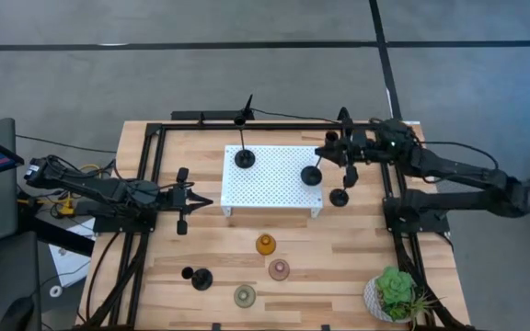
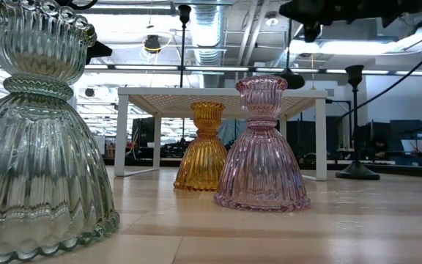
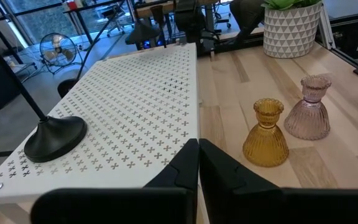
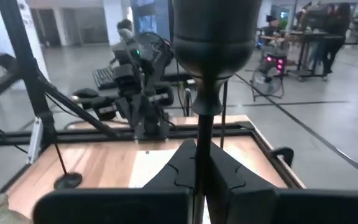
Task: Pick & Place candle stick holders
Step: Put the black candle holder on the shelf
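Seen from above, a wooden tabletop (image 1: 339,257) carries a white perforated platform (image 1: 272,179) near its middle. The right gripper (image 1: 350,158) hangs over the platform's right end, its fingers closed on the thin stem of a black candle holder (image 1: 312,173) whose round base shows at the platform's right edge. A second black candle holder (image 1: 244,156) stands on the platform's left part. A third (image 1: 339,196) stands on the tabletop just off the platform's right side, and a fourth (image 1: 201,277) stands on the wood toward the front left.

The left gripper (image 1: 195,200) waits beside the platform's left edge, fingers shut and holding nothing.

In front of the platform sit three glass holders: amber (image 1: 265,245), pink (image 1: 279,269) and pale green (image 1: 245,295). A potted plant (image 1: 396,294) stands at the front right corner.

The table-level view shows the glass holders' ribbed, bell-like shape, with the green one (image 2: 39,132) largest in the foreground and the platform's white legs (image 2: 121,139) behind.

The left wrist view shows that arm's closed fingers (image 3: 197,165) at the platform's edge, one black round base (image 3: 53,137) on the platform, and the amber and pink holders on the wood beside it.

The right wrist view alone shows the grip close up: the fingers (image 4: 185,165) pinch the stem, with the holder's dark cup (image 4: 213,28) rising above them.
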Motion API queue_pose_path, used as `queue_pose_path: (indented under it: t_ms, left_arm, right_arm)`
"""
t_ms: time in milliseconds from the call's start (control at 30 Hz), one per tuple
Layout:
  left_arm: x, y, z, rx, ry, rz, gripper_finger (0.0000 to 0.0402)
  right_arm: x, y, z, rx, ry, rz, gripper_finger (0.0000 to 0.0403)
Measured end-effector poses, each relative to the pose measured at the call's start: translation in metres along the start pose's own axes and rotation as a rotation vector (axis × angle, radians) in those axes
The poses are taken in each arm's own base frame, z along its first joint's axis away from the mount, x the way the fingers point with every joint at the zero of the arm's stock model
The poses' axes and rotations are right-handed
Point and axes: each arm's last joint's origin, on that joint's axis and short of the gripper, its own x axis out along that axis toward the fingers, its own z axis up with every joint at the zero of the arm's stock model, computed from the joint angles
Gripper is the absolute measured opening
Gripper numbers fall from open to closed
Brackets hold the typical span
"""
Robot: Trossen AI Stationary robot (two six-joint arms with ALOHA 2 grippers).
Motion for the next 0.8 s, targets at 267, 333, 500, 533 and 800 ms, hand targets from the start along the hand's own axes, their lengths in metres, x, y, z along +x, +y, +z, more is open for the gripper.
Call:
queue_pose_path:
  t_ms: [267,333,500,533,800]
  left_arm:
    - [0.0,0.0,0.0,0.0,0.0,0.0,0.0012]
    - [0.0,0.0,0.0,0.0,0.0,0.0,0.0012]
    - [0.0,0.0,0.0,0.0,0.0,0.0,0.0012]
    - [0.0,0.0,0.0,0.0,0.0,0.0,0.0012]
    - [0.0,0.0,0.0,0.001,0.001,0.0,0.0012]
  right_arm:
    - [0.014,-0.039,-0.015,0.049,0.036,-0.1,0.0]
    - [0.017,-0.048,-0.017,0.058,0.05,-0.125,0.0]
    - [0.025,-0.064,-0.011,0.064,0.056,-0.162,0.0]
    - [0.027,-0.066,-0.011,0.063,0.06,-0.164,0.0]
    - [0.036,-0.075,-0.018,0.078,0.095,-0.155,0.0]
